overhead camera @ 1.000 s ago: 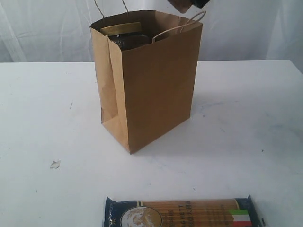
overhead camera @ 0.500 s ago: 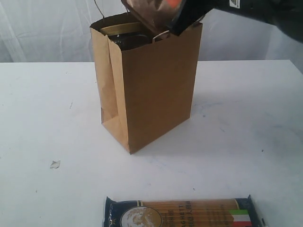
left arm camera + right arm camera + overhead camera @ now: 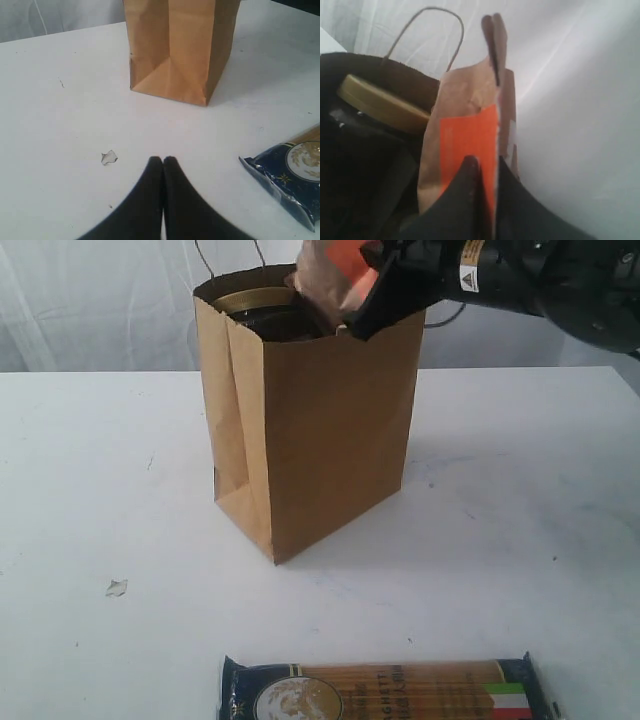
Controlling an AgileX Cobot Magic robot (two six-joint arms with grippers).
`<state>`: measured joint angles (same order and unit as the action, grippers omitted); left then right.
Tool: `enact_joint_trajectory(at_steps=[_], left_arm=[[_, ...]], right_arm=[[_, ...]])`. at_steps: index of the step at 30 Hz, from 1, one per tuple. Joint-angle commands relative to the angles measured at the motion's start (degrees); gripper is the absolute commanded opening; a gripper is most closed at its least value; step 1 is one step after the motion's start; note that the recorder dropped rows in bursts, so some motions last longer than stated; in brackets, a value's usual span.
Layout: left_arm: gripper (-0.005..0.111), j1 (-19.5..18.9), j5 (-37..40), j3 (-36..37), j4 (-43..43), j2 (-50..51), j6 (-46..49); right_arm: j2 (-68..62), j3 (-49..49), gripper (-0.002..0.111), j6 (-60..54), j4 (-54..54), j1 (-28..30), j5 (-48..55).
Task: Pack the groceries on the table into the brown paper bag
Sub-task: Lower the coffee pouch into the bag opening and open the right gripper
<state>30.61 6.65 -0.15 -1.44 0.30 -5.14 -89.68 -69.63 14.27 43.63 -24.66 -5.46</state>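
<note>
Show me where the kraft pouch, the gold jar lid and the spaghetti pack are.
kraft pouch with orange label (image 3: 465,135), right wrist view, on the orange label.
gold jar lid (image 3: 250,300), exterior view, on its top face.
spaghetti pack (image 3: 385,692), exterior view, middle of its front.

Worktop (image 3: 520,540): white, with faint grey scuffs and a few dark specks. Paper bag (image 3: 320,430): plain mid-brown kraft, unprinted, side gusset shaded darker. Kraft pouch (image 3: 322,275): lighter brown, carrying a solid bright orange label. Jar (image 3: 255,300): dull gold lid, dark below it. Spaghetti pack (image 3: 385,692): dark navy ends with small gold star marks, tan-gold middle with dark lettering, a pale round medallion, and a green-white-red stripe band. Scrap (image 3: 117,587) on the worktop: greyish white. Left jaws and right jaws: matte black. Right arm (image 3: 540,280): black, with a yellow-and-white sticker (image 3: 467,278). Backdrop (image 3: 90,310): white cloth.
</note>
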Motion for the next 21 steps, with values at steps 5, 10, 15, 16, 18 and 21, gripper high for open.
enact_joint_trajectory(at_steps=[5,10,15,16,18,21], left_arm=[[0.0,-0.26,0.05,0.15,-0.29,-0.3,0.0],[0.0,-0.26,0.05,0.15,-0.29,-0.3,0.0],[0.0,-0.26,0.05,0.15,-0.29,-0.3,0.0],[0.0,-0.26,0.05,0.15,-0.29,-0.3,0.0],[0.0,-0.26,0.05,0.15,-0.29,-0.3,0.0],[0.0,-0.26,0.05,0.15,-0.29,-0.3,0.0]], right_arm=[[-0.51,-1.88,0.0,2.5,-0.35,0.08,4.39],[-0.76,-1.88,0.009,2.5,-0.35,-1.09,4.01],[-0.76,-2.29,0.063,3.59,-0.35,-1.09,2.55],[-0.76,-2.55,0.064,4.07,-0.35,-1.09,2.94],[-0.45,-2.53,0.064,4.07,-0.35,-1.09,2.92],[0.7,-2.53,0.064,4.19,-0.35,-1.09,2.92]])
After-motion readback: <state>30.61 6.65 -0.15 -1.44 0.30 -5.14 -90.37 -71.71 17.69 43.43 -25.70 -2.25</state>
